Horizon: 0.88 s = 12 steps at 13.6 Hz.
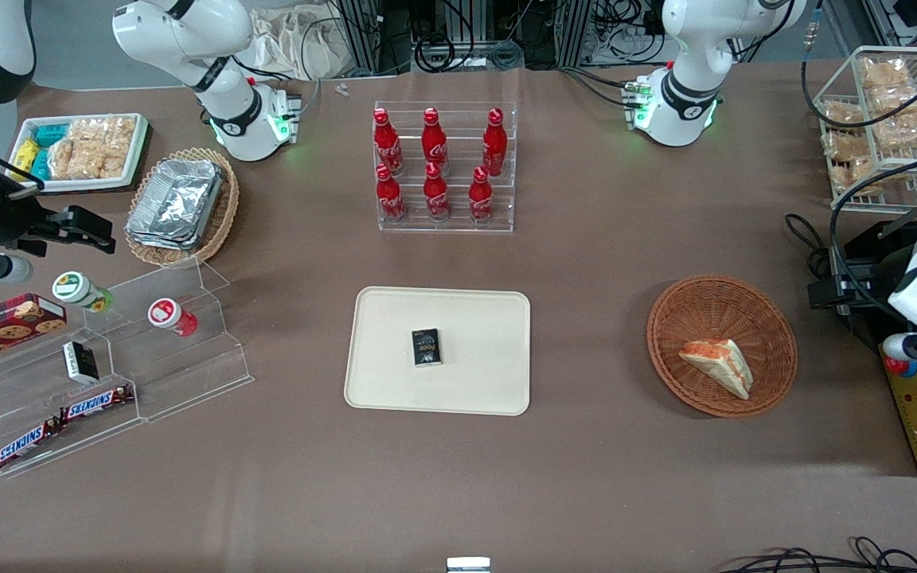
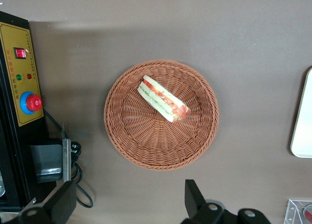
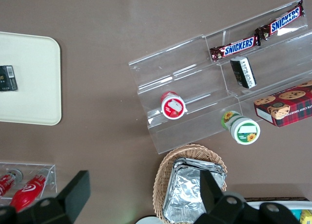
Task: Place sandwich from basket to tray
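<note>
The small triangular sandwich [image 1: 719, 364] of pale bread with red-orange and green filling lies on its side inside the round, shallow, reddish-brown woven wicker basket [image 1: 689, 318], resting toward the 6 o'clock part of the basket floor as the front camera sees it. The large flat cream-beige rectangular tray [image 1: 474, 318] sits at the basket's 9 o'clock, well apart from it, toward the table's middle, and carries a small black box [image 1: 426, 347]. The left arm's two-finger gripper [image 2: 129, 204] hangs high above the basket, fingers [image 2: 194, 197] spread wide apart and empty, touching nothing.
</note>
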### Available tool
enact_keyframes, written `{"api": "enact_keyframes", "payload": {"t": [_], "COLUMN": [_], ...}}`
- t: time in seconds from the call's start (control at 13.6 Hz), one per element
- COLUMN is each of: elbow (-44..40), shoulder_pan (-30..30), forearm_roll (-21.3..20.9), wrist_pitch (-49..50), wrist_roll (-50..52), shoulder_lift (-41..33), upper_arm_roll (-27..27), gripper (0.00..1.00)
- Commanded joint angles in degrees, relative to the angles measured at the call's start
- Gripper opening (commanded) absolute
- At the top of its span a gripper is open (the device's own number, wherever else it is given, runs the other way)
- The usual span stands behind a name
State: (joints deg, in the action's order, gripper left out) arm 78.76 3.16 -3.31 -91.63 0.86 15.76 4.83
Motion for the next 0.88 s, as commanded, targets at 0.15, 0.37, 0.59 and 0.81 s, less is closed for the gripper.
{"api": "enact_keyframes", "payload": {"t": [0.15,0.37,0.59,0.81], "elbow": [0.3,4.9,17.4,21.9], "shoulder_pan": [-0.2,-0.4,-0.5,-1.7], "forearm_roll": [-0.7,-4.2,-4.1,-4.3], "wrist_pitch": [0.0,-4.3,-16.7,-22.4], "wrist_roll": [-0.1,4.2,8.9,19.1], "shoulder_lift": [0.3,0.8,-2.6,-1.1], "upper_arm_roll": [0.0,0.2,0.2,0.5], "gripper": [1.0,1.0,1.0,1.0]}}
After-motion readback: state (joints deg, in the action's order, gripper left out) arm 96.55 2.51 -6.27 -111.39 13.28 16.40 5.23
